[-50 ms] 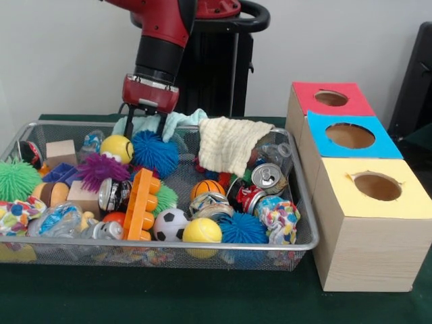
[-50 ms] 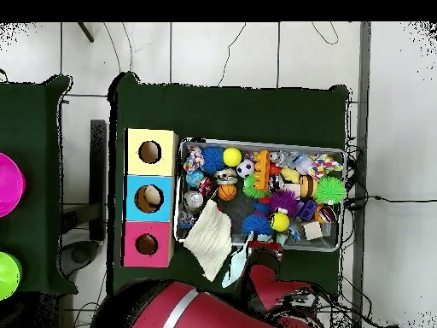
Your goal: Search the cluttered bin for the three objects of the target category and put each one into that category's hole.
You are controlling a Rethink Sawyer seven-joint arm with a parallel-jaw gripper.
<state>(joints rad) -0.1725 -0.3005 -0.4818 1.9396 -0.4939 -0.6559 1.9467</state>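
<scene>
Bin (image 1: 305, 202) cluttered; tool (image 1: 143, 125) visible front view and overhead.

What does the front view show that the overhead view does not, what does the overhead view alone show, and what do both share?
Only the front view shows the light wooden sides of the box and the drink cans clearly enough to know them.

Only the overhead view shows the tiled floor, the cables on it, and the pink bowl and green bowl at the left.

Both show the wire bin of toys, the cream cloth over its edge, the red, blue and yellow holes, and the gripper at the bin's robot side.
</scene>
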